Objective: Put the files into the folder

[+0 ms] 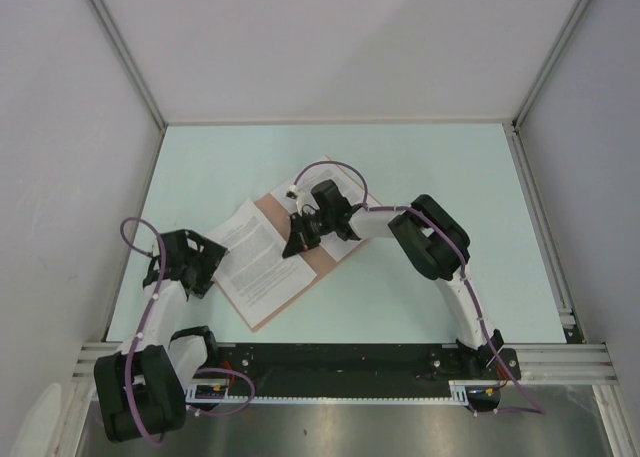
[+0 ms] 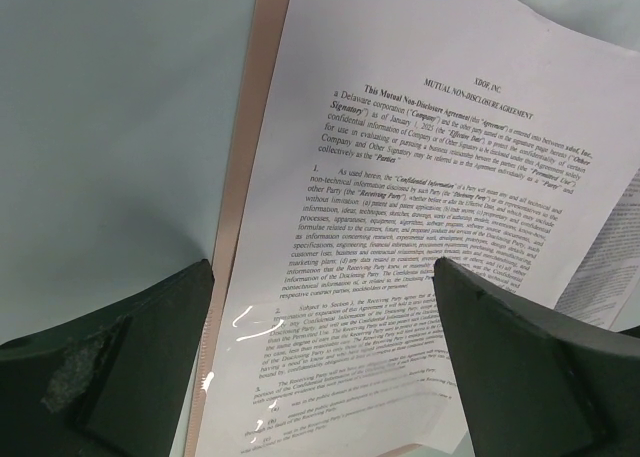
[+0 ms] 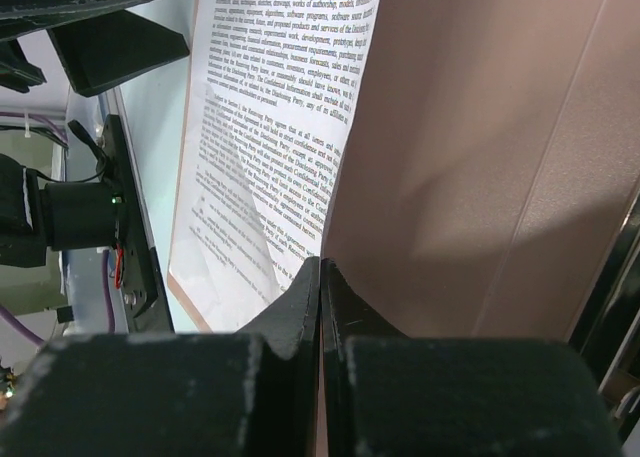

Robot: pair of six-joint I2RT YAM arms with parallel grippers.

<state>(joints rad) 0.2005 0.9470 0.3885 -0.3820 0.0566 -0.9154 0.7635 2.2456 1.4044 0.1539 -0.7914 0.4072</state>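
Folder (image 1: 322, 263): salmon card, lying flat on the pale green table (image 1: 430, 167), near the middle and turned at an angle.
Printed sheet (image 1: 255, 252): dense black text, resting on the folder's left part; a strip of salmon shows along its left edge in my left wrist view.
Second white sheet (image 1: 316, 171): peeks out at the folder's far end, partly hidden by my right wrist.
Left gripper (image 1: 203, 267): my jaws stand wide apart, holding nothing, over the printed sheet's left side.
Right gripper (image 1: 298, 239): my fingers are pressed tightly together, tips at the line where the printed sheet's right edge meets bare salmon card; I cannot tell whether anything thin is pinched between them.
Arms: my right reaches in from the right, my left stays near the left edge.
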